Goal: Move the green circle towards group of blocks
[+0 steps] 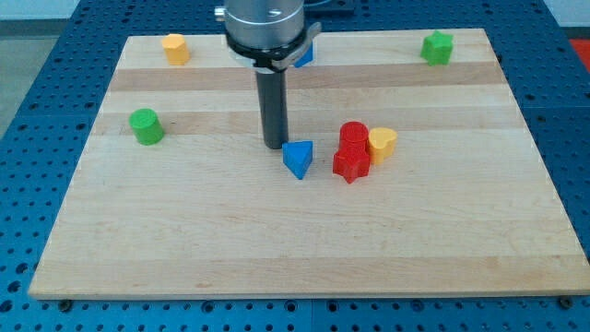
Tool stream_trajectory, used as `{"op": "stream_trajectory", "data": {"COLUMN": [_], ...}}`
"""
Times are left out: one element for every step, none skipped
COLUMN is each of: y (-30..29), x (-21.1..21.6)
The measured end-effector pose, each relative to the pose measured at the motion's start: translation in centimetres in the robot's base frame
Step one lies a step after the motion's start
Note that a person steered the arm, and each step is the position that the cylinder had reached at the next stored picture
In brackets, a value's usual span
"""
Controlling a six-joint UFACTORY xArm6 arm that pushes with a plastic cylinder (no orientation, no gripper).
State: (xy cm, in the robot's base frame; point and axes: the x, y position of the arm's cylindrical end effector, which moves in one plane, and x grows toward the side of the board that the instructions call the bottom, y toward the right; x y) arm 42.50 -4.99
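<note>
Wooden board (pixel 184 240) on blue pegboard: green circle (pixel 146 126) at view's left, well apart from central group w/ blue triangle (pixel 298 159), beside my tip (pixel 275 146); no claw fitted; push not yet begun

A pale wooden table (pixel 304 249) with light and darker lengthwise strips fills most of the view. Around it lies a blue perforated surface (pixel 37 101) dotted with regular holes. Even light falls across everything, casting only soft shadows.
</note>
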Motion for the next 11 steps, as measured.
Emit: {"op": "stream_trajectory", "data": {"y": [-1.1,-1.3,-1.3,-0.9,0.3,2.1,4.2,5.7,5.8,5.7,5.5], "x": [1.6,2.3,2.5,3.5,4.1,4.0,3.9,3.9,3.7,3.3,2.8]}}
